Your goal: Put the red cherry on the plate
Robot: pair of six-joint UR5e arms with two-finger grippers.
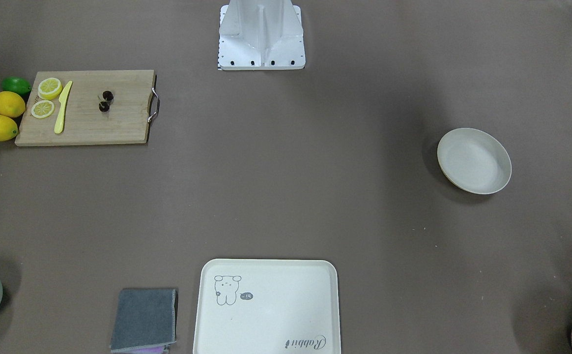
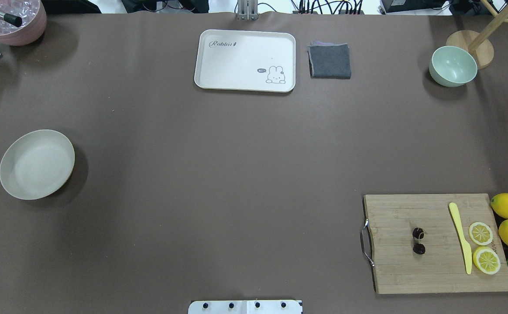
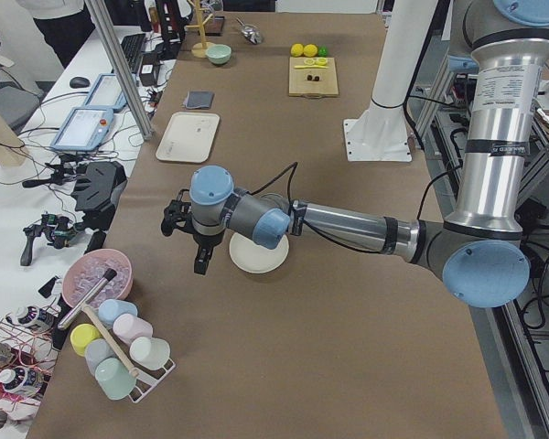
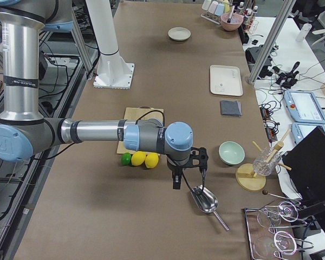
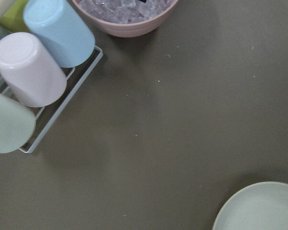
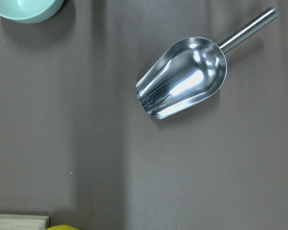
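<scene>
Smooth tray (image 1: 276,319); red cherry (image 1: 105,101) on wooden board (image 1: 119,123); round plate (image 1: 473,160); left end effector (image 3: 199,261), right end effector (image 4: 176,183) grip unclear

A brown-covered counter (image 2: 236,174) lies under soft, even light. Along one long side runs a white desk (image 3: 5,197) crowded with tablets (image 3: 80,128) and cables (image 4: 271,105), with aluminium posts (image 3: 119,69) standing at the counter's edge.

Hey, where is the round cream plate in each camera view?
Front-facing: plate right of centre.
Overhead: plate near the left edge, mid-height.
Exterior left: plate at centre, partly behind the left arm.
Exterior right: plate at the top, far end.
Left wrist: plate cut off, bottom right corner.
Right wrist: not in it.
Shared landmark: the rabbit tray, in all four exterior views.
</scene>
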